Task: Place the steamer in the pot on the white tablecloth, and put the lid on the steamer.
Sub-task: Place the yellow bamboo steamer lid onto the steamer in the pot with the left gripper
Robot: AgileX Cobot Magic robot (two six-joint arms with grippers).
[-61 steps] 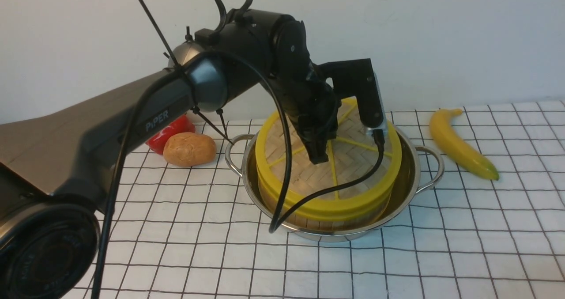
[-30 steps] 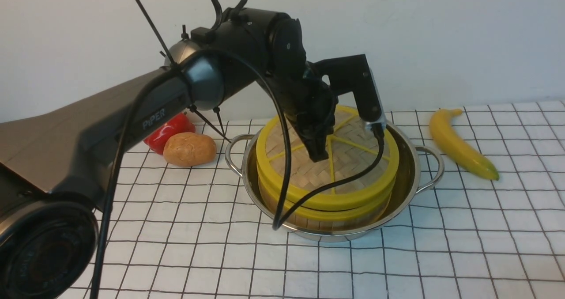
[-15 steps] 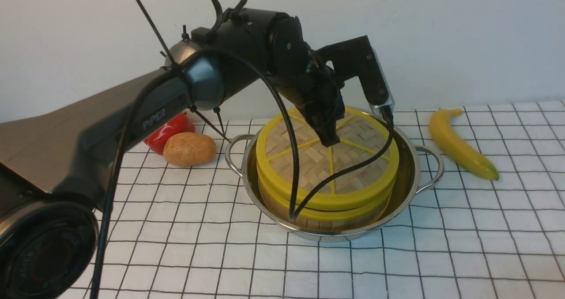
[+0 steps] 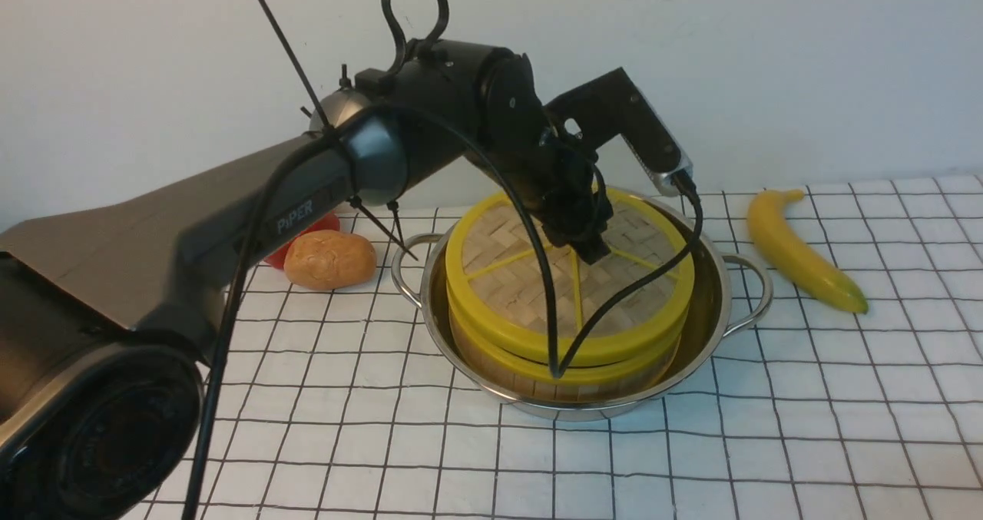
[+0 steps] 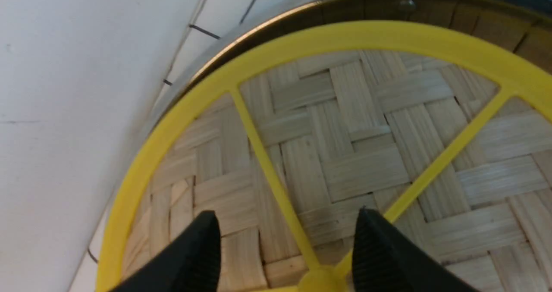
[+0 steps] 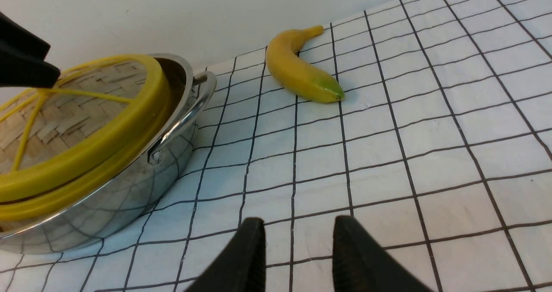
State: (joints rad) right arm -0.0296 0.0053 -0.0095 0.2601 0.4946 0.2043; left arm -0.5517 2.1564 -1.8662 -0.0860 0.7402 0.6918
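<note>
The steel pot stands on the white tablecloth. Inside it sits the steamer, of which only the bamboo wall and yellow rim show. The woven lid lies flat on top of the steamer. My left gripper hovers just above the lid's centre. In the left wrist view it is open, holding nothing, and its jaws stand either side of the yellow knob over the lid. My right gripper is open above bare cloth, to the right of the pot.
A banana lies on the cloth right of the pot. A potato and a red pepper lie left of it, partly behind my left arm. A wall runs close behind the pot. The left arm's cable droops over the lid.
The left gripper lowered the lid onto the steamer, then opened and let go of the knob. It has moved slightly sideways and tilted back. The lid stays put.
</note>
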